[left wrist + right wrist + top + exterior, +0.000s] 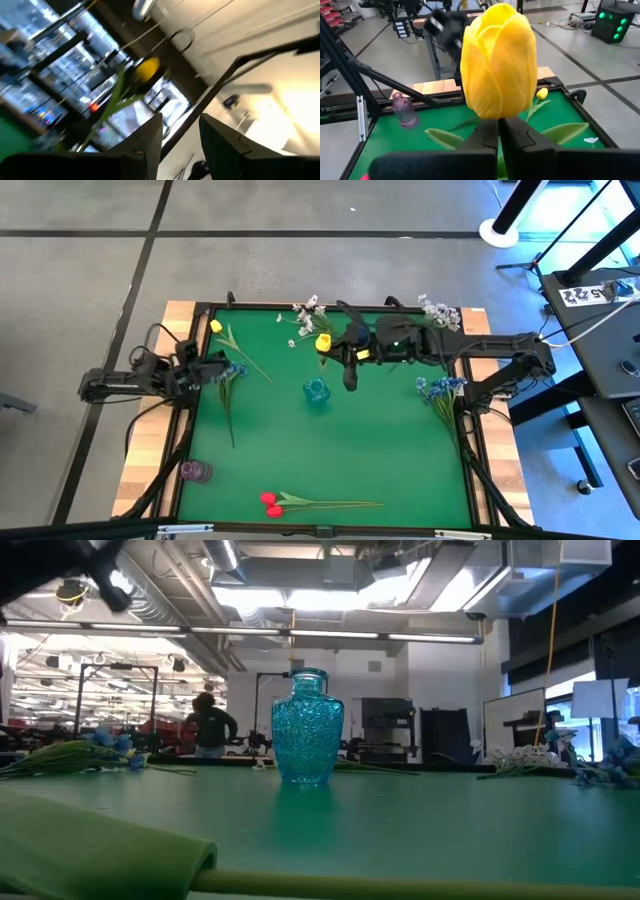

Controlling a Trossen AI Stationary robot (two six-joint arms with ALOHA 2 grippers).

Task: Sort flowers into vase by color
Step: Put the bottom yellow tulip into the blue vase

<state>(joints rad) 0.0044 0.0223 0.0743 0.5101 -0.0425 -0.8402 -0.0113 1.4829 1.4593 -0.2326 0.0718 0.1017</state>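
The right hand (pixel 498 131) is clamped tight on a yellow tulip (pixel 498 60) just under its head, the bloom standing upright above the closed fingers. From above, this hand (pixel 333 350) hangs over the far middle of the green table (pixel 400 460), just beyond the blue glass vase (pixel 316 391) — the vase stands upright near the table's centre. The left hand (pixel 180 145) sits at the table's left edge, fingers a narrow gap apart with nothing clearly between them.

Around them lie the other flowers: a second yellow tulip (pixel 216 327) at the far left corner, blue blossoms (pixel 233 370) just beside the left hand, another blue bunch (pixel 440 387) at the right edge, white sprays (pixel 308 311) along the far edge, and red tulips (pixel 271 504) at the near edge. A small purple vase (pixel 195 471) stands at the near left.
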